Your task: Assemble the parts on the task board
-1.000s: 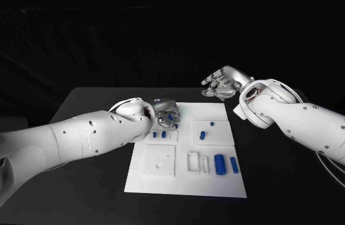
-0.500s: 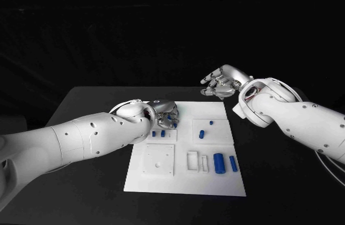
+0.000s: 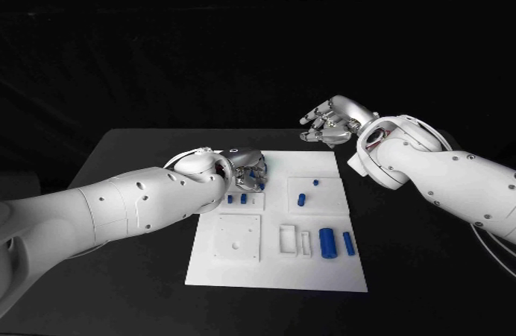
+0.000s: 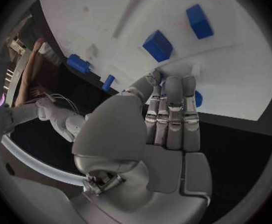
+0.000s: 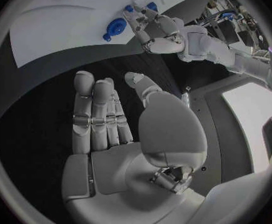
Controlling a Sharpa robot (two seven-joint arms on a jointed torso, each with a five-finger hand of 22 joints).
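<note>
On the table, board (image 3: 279, 269) is rigid and flat. Left hand (image 3: 250, 170) fingers sit on a small blue part (image 4: 197, 98) at its far-left corner; grip unclear. Part looks hard, light, slippery: pinch its sides. Right hand (image 3: 335, 124) hangs loosely spread, empty.

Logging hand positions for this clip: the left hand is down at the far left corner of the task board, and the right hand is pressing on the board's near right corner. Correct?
Not quite. The right hand is raised above the table beyond the task board's far edge, holding nothing and touching nothing, as the head view shows. The left hand is indeed down at the board's far left corner.
</note>
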